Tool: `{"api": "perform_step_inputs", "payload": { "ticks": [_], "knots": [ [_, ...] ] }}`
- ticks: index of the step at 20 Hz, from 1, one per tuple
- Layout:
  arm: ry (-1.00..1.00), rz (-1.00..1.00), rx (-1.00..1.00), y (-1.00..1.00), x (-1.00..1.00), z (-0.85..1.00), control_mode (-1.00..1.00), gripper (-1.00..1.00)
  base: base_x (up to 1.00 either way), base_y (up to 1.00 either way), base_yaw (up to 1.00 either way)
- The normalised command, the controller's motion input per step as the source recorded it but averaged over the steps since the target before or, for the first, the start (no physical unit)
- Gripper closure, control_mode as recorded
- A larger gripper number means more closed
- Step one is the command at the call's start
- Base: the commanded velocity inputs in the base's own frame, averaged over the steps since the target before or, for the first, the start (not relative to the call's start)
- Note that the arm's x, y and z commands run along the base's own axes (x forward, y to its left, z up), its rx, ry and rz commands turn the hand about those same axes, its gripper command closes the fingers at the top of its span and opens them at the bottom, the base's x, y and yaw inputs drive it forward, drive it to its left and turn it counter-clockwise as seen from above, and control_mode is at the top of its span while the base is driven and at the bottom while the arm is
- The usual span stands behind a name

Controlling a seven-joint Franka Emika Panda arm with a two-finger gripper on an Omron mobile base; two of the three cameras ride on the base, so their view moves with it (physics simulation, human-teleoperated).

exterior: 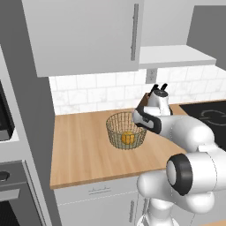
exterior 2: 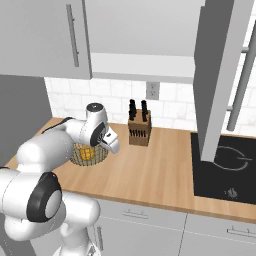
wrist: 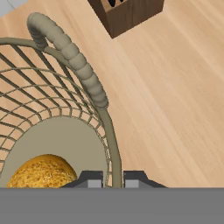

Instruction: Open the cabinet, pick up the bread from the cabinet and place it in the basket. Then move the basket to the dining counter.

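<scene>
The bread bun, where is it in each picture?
Left base view: bread low in the basket, picture middle.
Right base view: bread left of middle, partly behind the arm.
Hand view: bread bottom left.
Shared landmark: the knife block.

Light was even and bright across all views, flat and rendered, with no glare. A soft shadow sat under the wall cabinet [exterior: 84,35] on the tiles. Edges stayed crisp but coarse; the basket [wrist: 65,113] mesh looked jagged close up.

One basket [exterior: 126,128], one bread [exterior: 128,137], one knife block [exterior 2: 139,130], several cabinet handles [exterior: 134,32].
</scene>
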Motion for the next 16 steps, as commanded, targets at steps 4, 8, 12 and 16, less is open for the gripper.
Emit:
{"api": "perform_step_inputs", "payload": {
  "ticks": [4, 8, 12, 16],
  "knots": [
    [-0.02, -0.04, 0.13, -0.17, -0.2, 0.46, -1.0, 1.0, 0.0, 0.0, 0.0],
    [-0.03, -0.05, 0.05, 0.0, -0.07, 0.5, -1.0, 1.0, 0.0, 0.0, 0.0],
    [0.02, -0.03, 0.01, 0.0, -0.08, 0.71, -1.0, 1.0, 0.0, 0.0, 0.0],
    [0.15, -0.05, -0.01, -0.14, -0.3, 0.69, -1.0, 1.0, 0.0, 0.0, 0.0]
  ]
}}
